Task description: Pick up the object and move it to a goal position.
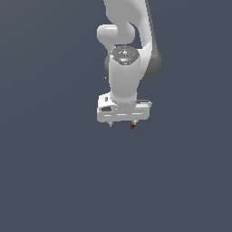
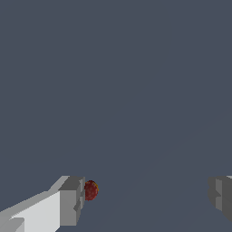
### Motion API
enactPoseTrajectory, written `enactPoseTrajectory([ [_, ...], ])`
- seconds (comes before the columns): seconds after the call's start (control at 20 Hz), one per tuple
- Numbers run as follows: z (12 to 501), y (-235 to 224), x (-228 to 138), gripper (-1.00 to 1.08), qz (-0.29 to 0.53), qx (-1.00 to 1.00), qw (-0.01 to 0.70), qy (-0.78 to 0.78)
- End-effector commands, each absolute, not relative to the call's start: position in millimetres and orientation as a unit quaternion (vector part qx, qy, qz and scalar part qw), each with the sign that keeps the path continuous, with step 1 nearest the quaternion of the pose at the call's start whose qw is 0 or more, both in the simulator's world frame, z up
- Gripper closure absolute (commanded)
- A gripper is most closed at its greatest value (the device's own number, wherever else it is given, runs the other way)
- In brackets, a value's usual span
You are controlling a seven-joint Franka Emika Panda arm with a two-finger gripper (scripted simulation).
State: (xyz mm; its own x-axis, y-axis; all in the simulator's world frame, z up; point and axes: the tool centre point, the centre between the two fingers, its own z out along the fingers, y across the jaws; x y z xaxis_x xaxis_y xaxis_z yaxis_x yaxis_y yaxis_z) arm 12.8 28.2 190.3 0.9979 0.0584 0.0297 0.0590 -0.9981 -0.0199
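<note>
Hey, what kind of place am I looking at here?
Most likely a bare simulated test scene: a flat, featureless grey-blue ground, a smooth rendered white robot arm with its gripper, and one tiny dark-red object.

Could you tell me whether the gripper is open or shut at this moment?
Open. In the wrist view the gripper has its fingers far apart, and the small red object sits right beside one finger only.

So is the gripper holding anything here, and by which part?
Nothing is held. The gripper is open; the small red object sits beside one finger, well clear of the other.
</note>
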Motion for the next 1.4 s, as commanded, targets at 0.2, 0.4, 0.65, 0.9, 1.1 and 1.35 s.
enactPoseTrajectory([
  [0.2, 187, 27, 11, -0.92, -0.010, -0.999, 0.008, -0.037],
  [0.4, 182, 25, 8, -0.92, -0.003, -0.999, 0.006, -0.049],
  [0.65, 181, 26, 8, -0.92, -0.003, -0.999, 0.006, -0.051],
  [0.9, 176, 28, 5, -0.92, -0.002, -0.998, 0.004, -0.070],
  [1.1, 169, 31, 1, -0.92, -0.002, -0.995, 0.002, -0.100],
  [1.35, 156, 38, -7, -0.92, -0.001, -0.988, -0.001, -0.155],
])
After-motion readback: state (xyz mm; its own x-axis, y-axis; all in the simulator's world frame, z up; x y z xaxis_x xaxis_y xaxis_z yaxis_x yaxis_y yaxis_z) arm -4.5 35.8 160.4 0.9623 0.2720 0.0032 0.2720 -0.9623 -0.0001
